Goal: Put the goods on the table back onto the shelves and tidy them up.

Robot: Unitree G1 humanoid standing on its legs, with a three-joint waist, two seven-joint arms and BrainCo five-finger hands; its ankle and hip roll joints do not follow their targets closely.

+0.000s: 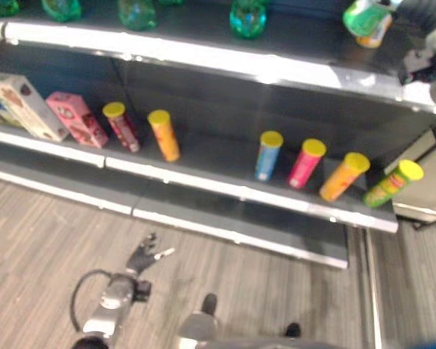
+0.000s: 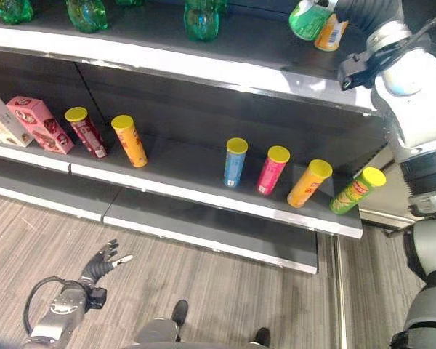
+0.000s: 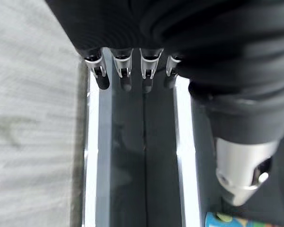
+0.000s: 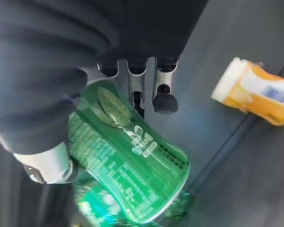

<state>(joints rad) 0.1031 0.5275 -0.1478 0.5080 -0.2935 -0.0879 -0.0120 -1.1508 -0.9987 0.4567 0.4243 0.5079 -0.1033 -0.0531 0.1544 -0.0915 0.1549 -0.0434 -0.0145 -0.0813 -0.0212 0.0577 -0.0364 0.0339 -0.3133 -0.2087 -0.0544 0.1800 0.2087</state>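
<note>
You face a dark three-tier metal shelf unit (image 2: 203,62). On its middle shelf, six yellow-lidded cylindrical snack tubes (image 2: 235,161) stand in a loose row. At the upper shelf's far right end, your right hand (image 2: 321,6) is clamped around a green drink can (image 4: 128,156), beside an orange-and-white bottle (image 4: 255,92) standing upright. Below the shelf unit, your left hand (image 2: 102,263) hangs with fingers spread, holding nothing.

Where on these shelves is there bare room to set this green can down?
Top shelf: bare board between the green bottle and the right robot hand holding the green can; an orange bottle stands beside it. Middle shelf: a gap between orange tube and blue tube; the right end is crowded.
</note>
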